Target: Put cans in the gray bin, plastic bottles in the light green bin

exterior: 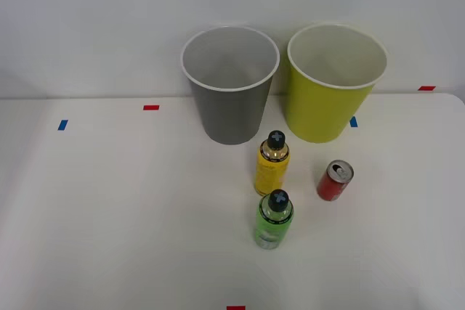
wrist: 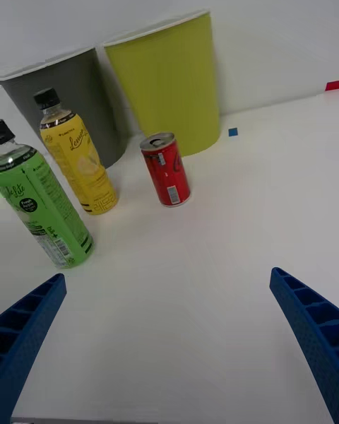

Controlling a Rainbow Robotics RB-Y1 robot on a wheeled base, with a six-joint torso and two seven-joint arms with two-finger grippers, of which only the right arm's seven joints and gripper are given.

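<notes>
Ahead of the right gripper (wrist: 169, 339), whose two blue fingers (wrist: 28, 325) stand wide apart with nothing between them, the red can (wrist: 165, 169) is upright on the white table (wrist: 233, 254), the nearest thing on the line of the gap; beside it, toward one finger's side, are the yellow bottle (wrist: 76, 159) and, closer to the tool, the green bottle (wrist: 44, 208), both upright with dark caps; beyond all three, against the wall, the gray bin (wrist: 81, 102) and the light green bin (wrist: 169, 78) stand side by side, almost touching; from the front view the red can (exterior: 335, 181) sits just before the light green bin (exterior: 336, 85), well apart from the gripper's reach for now, and the gray bin (exterior: 230, 85) is further across behind the yellow bottle (exterior: 272, 165); no orange can is seen on the table; I judge that the step in hand is the approach to a next object, most probably the red can; the next move asks the gripper to advance low until the can is between the fingers, without pushing the green bottle (exterior: 273, 219), then to close, lift, and carry it over to the gray bin, not the nearer green one.
</notes>
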